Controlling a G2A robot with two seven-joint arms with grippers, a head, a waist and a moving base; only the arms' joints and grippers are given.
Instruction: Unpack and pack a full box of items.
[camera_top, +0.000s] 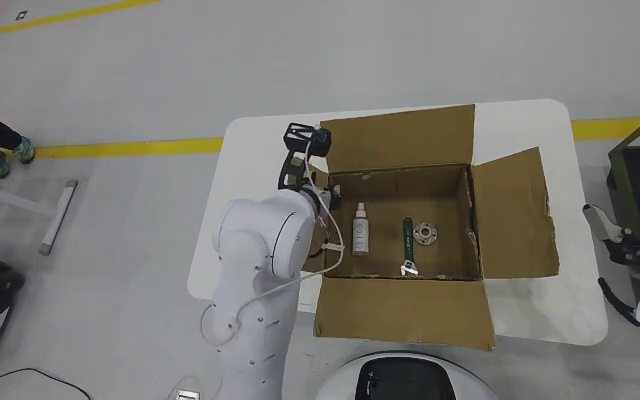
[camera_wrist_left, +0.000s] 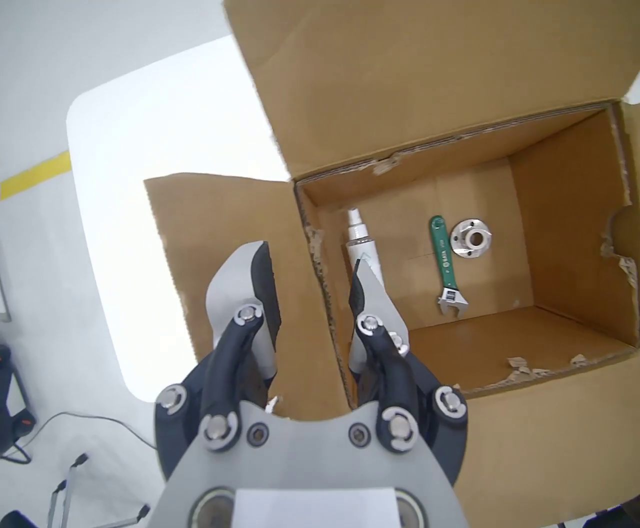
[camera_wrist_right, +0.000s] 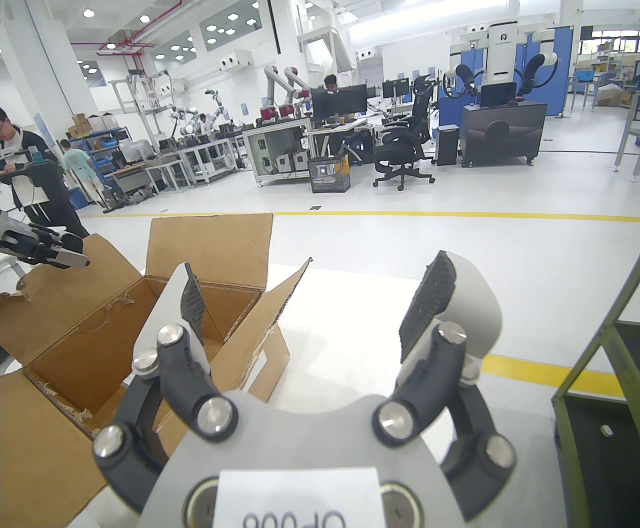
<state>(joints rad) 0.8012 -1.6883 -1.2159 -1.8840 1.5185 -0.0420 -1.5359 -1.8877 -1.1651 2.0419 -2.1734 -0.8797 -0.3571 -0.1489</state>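
Above box (camera_wrist_left: 400, 100) edge, left pincer (camera_wrist_left: 310, 257) open, empty; spray bottle (camera_wrist_left: 362, 240), green wrench (camera_wrist_left: 446, 265), metal flange (camera_wrist_left: 470, 239) on box floor below, beyond it. Right pincer (camera_wrist_right: 315, 262) open, empty, apart from box, tabletop (camera_wrist_right: 350, 310) before it

**Surroundings of the work area**

White rounded-corner table (camera_top: 585, 300) on a grey floor. A yellow painted floor line (camera_top: 130, 148) shows on either side of it. A dark green metal-framed bin (camera_wrist_right: 595, 450) stands near the table's right end. Black office chairs (camera_wrist_right: 402, 150) stand in the hall behind.
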